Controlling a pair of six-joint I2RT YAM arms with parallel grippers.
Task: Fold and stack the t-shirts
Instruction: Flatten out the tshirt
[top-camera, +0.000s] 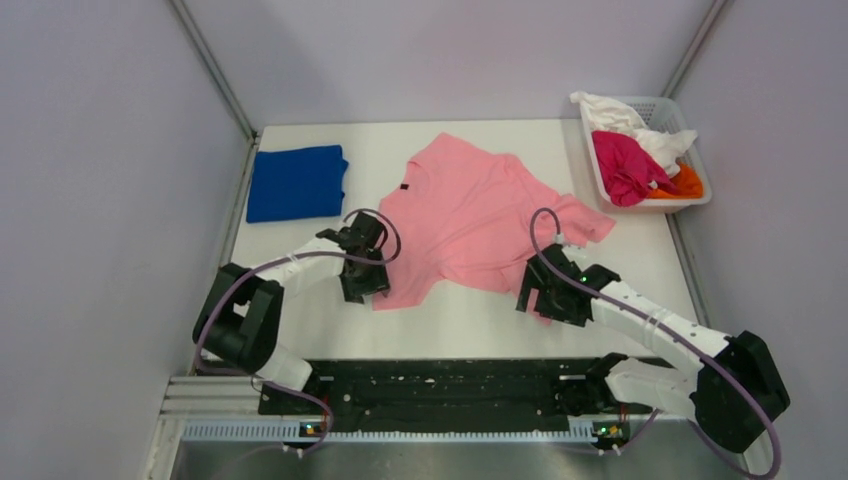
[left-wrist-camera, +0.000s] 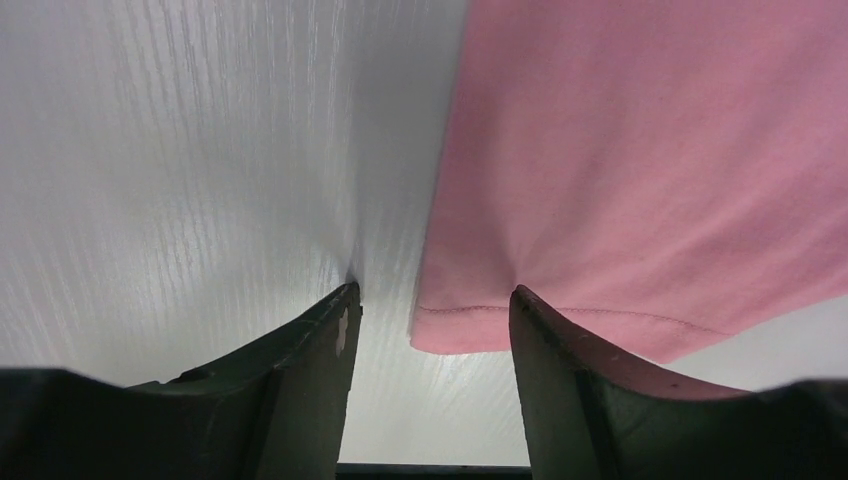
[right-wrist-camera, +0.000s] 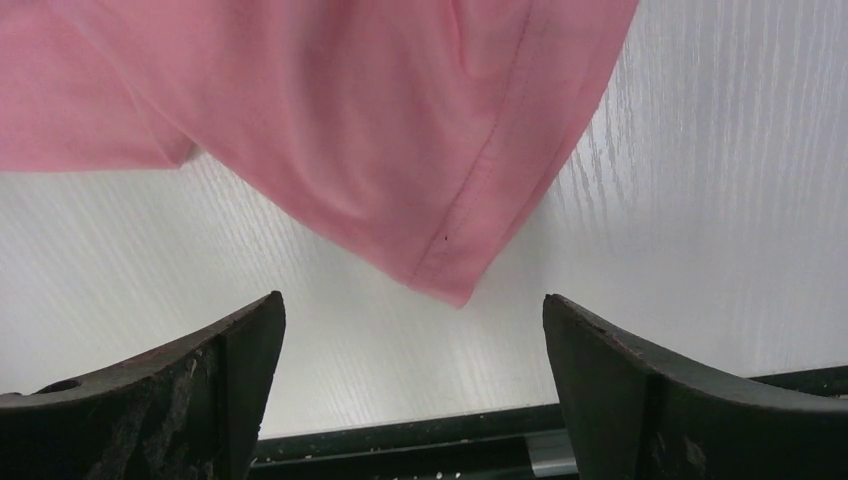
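T-shirt (top-camera: 470, 215), light pink, rumpled, flat on white table (top-camera: 450, 322)

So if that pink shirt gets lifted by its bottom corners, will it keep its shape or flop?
Likely floppy: the pink shirt lies rumpled and creased, so it should sag between held corners. It looks thin, so probably light. Pushed, it would probably bunch up rather than slide on the table.

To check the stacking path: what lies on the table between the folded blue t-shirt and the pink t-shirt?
Only a bare strip of white table; the blue t-shirt and pink t-shirt lie apart, as the top external view shows.
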